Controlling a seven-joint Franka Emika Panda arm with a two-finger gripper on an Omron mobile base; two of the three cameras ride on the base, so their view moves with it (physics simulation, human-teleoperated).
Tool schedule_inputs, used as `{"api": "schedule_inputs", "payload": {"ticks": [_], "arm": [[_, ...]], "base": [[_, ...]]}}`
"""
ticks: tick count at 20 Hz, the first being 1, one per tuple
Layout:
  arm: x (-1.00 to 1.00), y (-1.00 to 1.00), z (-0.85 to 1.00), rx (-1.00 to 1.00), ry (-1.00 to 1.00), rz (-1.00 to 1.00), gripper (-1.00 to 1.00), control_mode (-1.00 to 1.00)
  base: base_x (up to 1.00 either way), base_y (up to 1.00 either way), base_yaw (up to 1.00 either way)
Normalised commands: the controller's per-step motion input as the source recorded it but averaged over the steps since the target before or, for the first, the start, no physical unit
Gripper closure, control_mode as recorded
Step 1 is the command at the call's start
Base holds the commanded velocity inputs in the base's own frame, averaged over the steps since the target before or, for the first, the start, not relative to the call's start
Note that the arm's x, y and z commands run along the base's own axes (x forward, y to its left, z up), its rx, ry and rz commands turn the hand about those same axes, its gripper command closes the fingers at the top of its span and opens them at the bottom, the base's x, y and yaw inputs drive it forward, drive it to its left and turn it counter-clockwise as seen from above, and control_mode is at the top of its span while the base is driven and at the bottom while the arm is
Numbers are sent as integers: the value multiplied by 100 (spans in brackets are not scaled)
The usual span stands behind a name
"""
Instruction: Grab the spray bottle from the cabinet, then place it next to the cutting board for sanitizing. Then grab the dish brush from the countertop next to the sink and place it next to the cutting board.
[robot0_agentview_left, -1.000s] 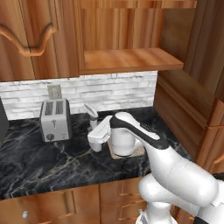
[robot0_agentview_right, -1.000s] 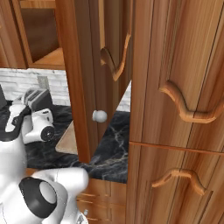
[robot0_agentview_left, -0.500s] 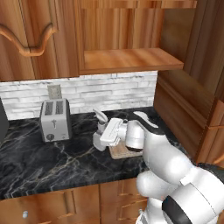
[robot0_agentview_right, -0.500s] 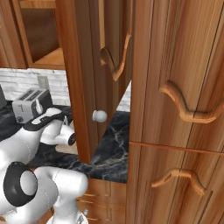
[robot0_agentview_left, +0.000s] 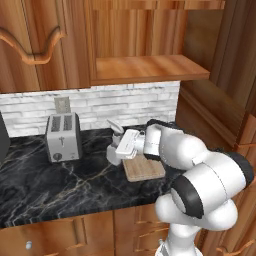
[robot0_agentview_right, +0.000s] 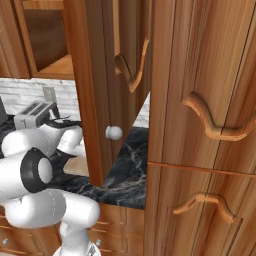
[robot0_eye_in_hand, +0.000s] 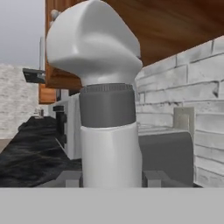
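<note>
The slim pale grey-white plastic spray bottle (robot0_eye_in_hand: 109, 109) with its trigger head stands upright between the two dark fingers (robot0_eye_in_hand: 154, 178), which close on its lower body. In the left base view the bottle (robot0_agentview_left: 115, 145) sits low over the black marble-look table (robot0_agentview_left: 55, 180), just left of the flat light-wood cutting board (robot0_agentview_left: 143, 168); I cannot tell whether its base touches the slab. A silver two-slot toaster (robot0_agentview_left: 62, 136) stands well apart to the left, under the brown wooden cabinet's (robot0_agentview_left: 150, 67) closed door.
</note>
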Motion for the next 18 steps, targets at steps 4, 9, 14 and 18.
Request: {"api": "schedule_inputs", "payload": {"ticks": [4,9,14,18], "arm": [[17,16,-11,-7,0,0,100,-100],[18,18,-21,-6,4,0,100,-100],[9,12,-30,-3,8,0,100,-100],[0,0,-29,0,1,0,100,-100]], "base": [[0,0,0],[0,0,0],[0,0,0],[0,0,0]]}}
